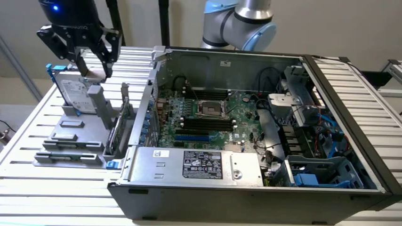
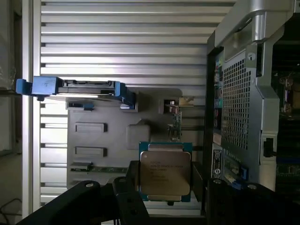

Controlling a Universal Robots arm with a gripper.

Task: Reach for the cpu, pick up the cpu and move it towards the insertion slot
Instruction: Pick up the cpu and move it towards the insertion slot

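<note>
Fingers (image 1: 103, 59) were clamped on the cpu (image 2: 165, 171), one dark finger on each side of the chip, seen clearly in the wrist view. Gripper (image 1: 93, 63) sat high above the grey fixture plate (image 1: 72, 141) at the exterior view's left, just beside the upright hard drive (image 1: 75, 94) with its blue rails. In the exterior view a pale flat piece showed between the fingertips; I read that as the chip held edge-on.

Cpu was off the fixture, metal lid facing the wrist camera, the plate and slatted table (image 2: 126, 42) well behind it. So reach and pick looked done.

Transfer looked barely begun, if at all: gripper was outside the open computer case (image 1: 251, 188), on the far side of its wall from the motherboard. The insertion slot (image 1: 212, 108) sat near the middle of the board, shiny frame with dark centre, nothing in it, well apart from the gripper. What was left, by my read, was the whole carry over the case wall toward the socket.
</note>
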